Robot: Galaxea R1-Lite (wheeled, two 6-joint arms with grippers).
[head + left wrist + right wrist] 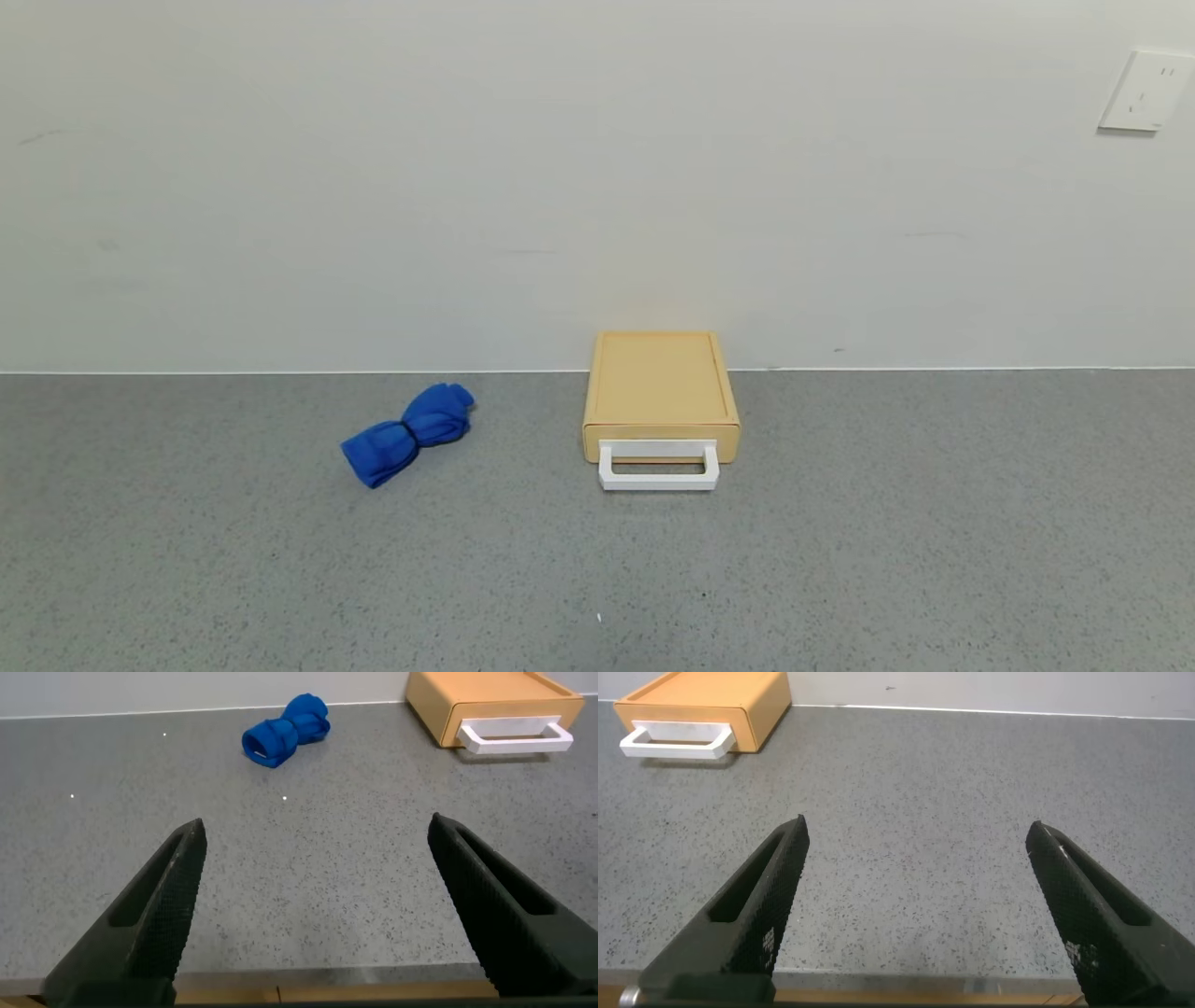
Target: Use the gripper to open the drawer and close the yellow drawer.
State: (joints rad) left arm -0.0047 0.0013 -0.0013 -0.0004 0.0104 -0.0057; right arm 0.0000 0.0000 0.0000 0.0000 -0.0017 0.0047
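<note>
Pale yellow plastic drawer (661,397) is seen closed at frame centre; its white loop handle (658,466) should be approached squarely by the wide-open left gripper (313,901), while the right gripper (915,901) is also held open.

Landmark: drawer (661,397), shut, back against the wall (597,187).
- Front of drawer: white handle (658,467) juts out over the counter (840,560); bare counter beyond it.
- Robot's left of drawer: blue cloth bundle (409,432), apart from drawer, open counter between.
- Robot's right of drawer: open counter to the edge.
- Behind drawer: wall, no passage.
</note>
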